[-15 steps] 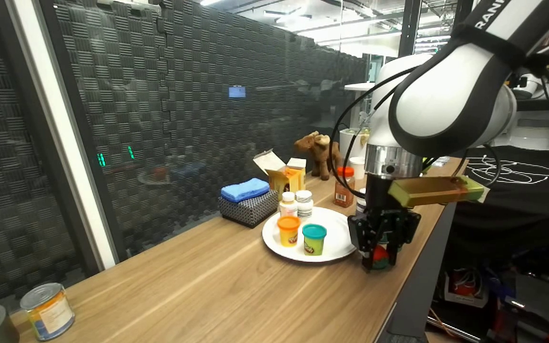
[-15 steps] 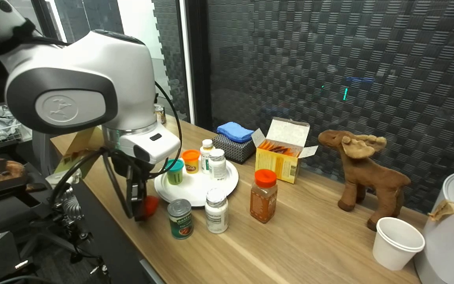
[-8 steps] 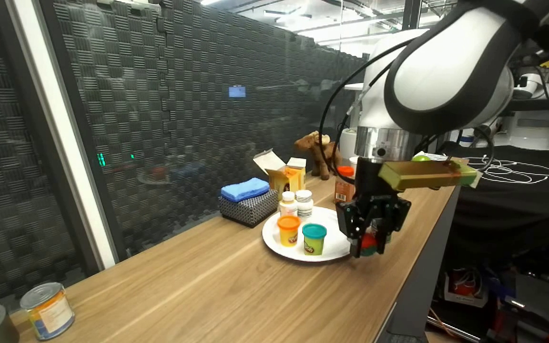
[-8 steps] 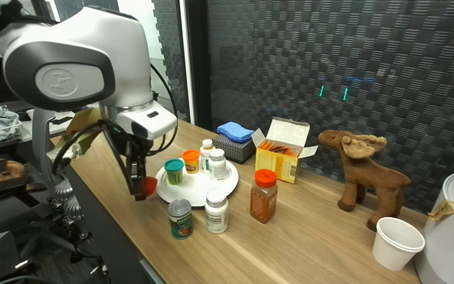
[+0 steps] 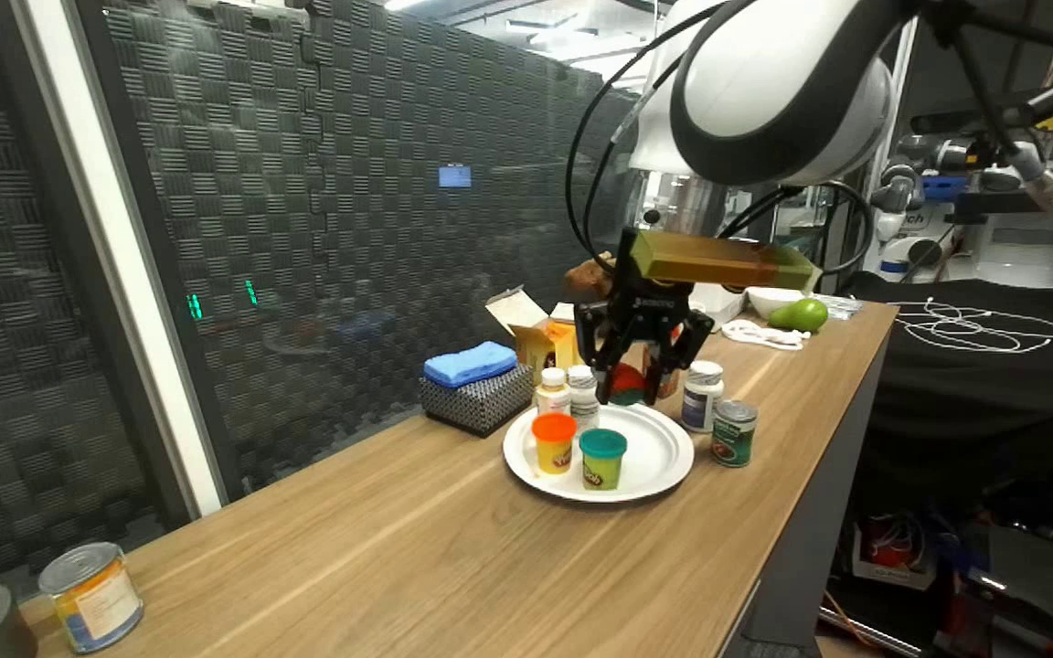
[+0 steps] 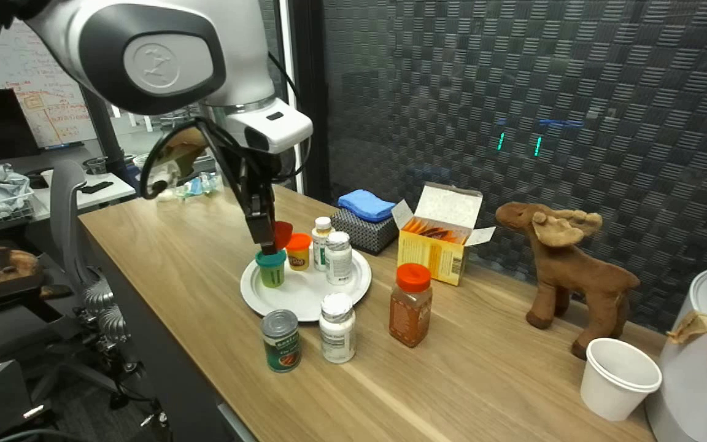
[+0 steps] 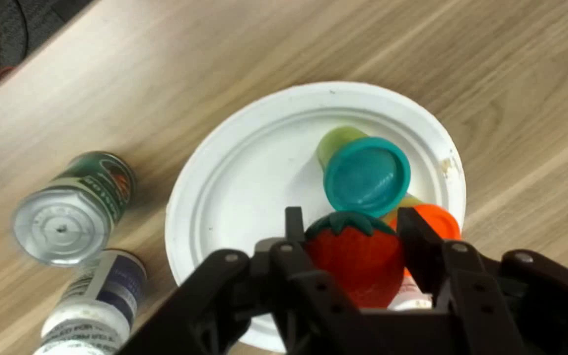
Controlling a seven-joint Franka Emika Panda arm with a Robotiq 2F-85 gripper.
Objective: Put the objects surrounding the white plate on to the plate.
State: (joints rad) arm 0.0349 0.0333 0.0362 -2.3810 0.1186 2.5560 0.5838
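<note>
Wrist view bright: pale glare on table (image 7: 156,59), soft shadow on plate (image 7: 244,192), gripper (image 7: 352,224) blurred.

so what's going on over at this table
The robot's gripper is shut on a red, tomato-like thing with a green end and holds it above the white plate. On the plate stand a teal-lidded tub, an orange-lidded tub and two white-capped bottles. A green can, a third white-capped bottle and a red-capped bottle stand on the table, off the plate. Loading looks partway done.
</note>
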